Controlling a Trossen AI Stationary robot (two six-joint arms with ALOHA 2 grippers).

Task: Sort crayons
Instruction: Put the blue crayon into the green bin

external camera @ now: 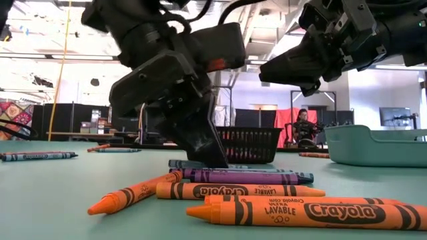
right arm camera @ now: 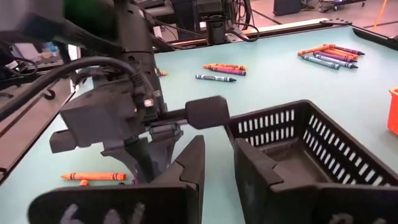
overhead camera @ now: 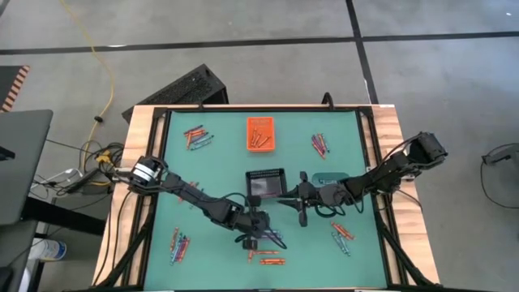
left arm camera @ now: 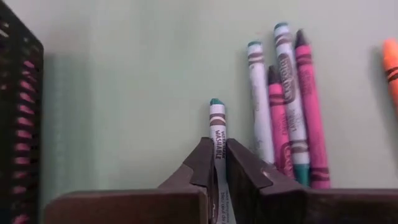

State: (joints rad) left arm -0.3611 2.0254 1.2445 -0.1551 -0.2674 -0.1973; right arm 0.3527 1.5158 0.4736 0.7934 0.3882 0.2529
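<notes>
Left gripper (left arm camera: 217, 163) at six o'clock on the green bench (overhead camera: 219, 162), jaws clamped on a teal paper-wrapped crayon (left arm camera: 217, 124).
Thin grip: it may pivot or slip on lifting. Right gripper (right arm camera: 217, 163) part-open, empty, beside the black mesh bin (overhead camera: 265, 183).

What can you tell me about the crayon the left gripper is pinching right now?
The teal crayon is a thin stick in a white paper wrapper with dark printed lettering and a teal tip. The left gripper is shut on it, both dark fingers pressing its sides, the tip poking out beyond them. It lies low over the green table mat, apart from the neighbouring crayon cluster.
</notes>
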